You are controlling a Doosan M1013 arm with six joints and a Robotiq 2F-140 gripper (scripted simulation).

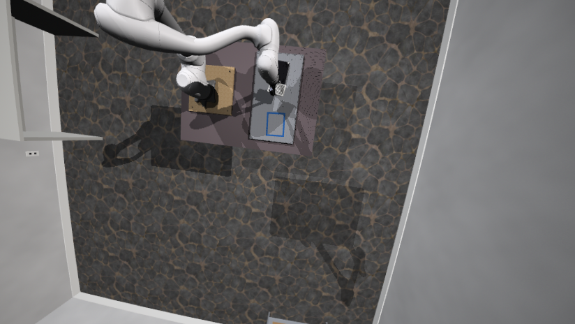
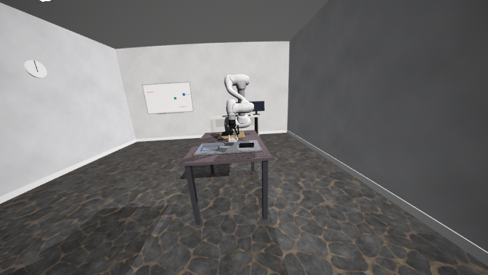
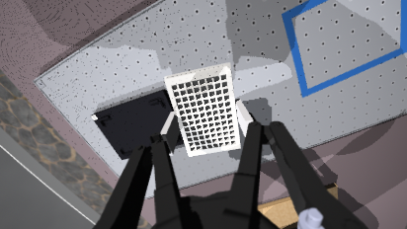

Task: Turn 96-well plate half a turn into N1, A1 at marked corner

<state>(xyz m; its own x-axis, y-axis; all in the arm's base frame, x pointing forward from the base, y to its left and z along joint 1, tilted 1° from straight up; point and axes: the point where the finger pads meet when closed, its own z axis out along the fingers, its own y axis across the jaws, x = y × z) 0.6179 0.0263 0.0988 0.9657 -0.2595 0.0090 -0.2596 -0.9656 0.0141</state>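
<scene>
Top: high overhead, far. Exterior: distant, room-level. Wrist: close, downward. All share deck.

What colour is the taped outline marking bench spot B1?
Blue: the B1 outline on the pale dotted deck shows best in the wrist view.

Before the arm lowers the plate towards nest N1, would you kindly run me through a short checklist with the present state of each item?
1. Pincer shut on the 96-well plate, pads on its two long sides: ok.
2. Plate held clear of the grey deck, not dragging: ok.
3. Nest N1 free of obstructions: ok, nothing lies in it.
4. Plate squarely over N1: not ok, it hangs beside the nest, overlapping only its edge.
5. Cut corner towards the corner marked A1: cannot tell, neither the cut nor the mark can be made out.
6. Bench spot B1 free as a fallback: ok.
</scene>
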